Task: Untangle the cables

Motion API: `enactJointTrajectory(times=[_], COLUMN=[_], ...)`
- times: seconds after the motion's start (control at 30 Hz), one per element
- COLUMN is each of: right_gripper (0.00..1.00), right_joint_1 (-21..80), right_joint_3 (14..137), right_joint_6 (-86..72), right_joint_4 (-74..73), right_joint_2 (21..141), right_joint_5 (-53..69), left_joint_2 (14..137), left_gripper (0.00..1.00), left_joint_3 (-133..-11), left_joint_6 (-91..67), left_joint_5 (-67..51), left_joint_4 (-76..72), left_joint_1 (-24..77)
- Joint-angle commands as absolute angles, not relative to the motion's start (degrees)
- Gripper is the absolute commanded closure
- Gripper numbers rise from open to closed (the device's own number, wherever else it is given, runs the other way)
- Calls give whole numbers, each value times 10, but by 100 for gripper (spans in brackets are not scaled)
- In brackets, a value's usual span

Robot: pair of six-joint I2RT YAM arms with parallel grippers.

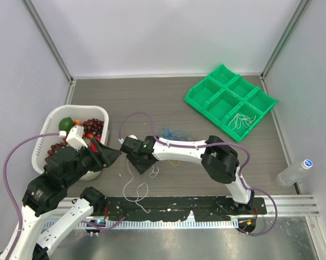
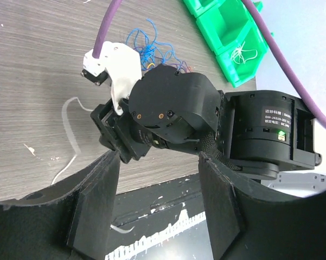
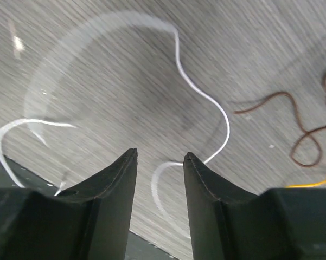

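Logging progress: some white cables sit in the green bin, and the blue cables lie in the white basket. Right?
No. The blue cables lie loose on the table, not in the white basket, as the top view shows. Some white cables do sit in the green bin.

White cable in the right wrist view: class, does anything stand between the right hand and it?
Nothing visible does. The right hand hangs open just above the white cable, with a brown cable's end beside the strand.
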State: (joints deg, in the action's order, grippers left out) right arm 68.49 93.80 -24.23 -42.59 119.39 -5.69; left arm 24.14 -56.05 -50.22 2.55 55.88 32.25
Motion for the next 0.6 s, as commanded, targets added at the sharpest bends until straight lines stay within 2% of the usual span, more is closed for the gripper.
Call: enactJointTrajectory(times=[0.0, 0.2, 0.27, 0.43, 0.5, 0.57], right_gripper=[53, 49, 45, 24, 20, 19], right_joint_1=[668, 646, 645, 646, 649, 659], right_joint_3=[920, 853, 834, 720, 661, 643], right_joint_6=[-146, -79, -90, -188, -199, -172], right_joint_4=[-467, -449, -431, -256, -156, -127], right_joint_2=[1130, 1050, 1031, 992, 968, 961], right_joint_5=[-90, -9, 28, 165, 184, 179], left_joint_2=[283, 315, 325, 341, 345, 345], left_gripper=[37, 36, 36, 36, 34, 34], left_joint_3=[-586, -597, -599, -595, -594, -593], left_joint_6=[-492, -469, -466, -458, -459, -460], left_joint_5=[33, 29, 26, 18, 16, 12], left_joint_4=[517, 504, 501, 484, 483, 476], left_joint_1=[323, 323, 323, 323, 323, 323])
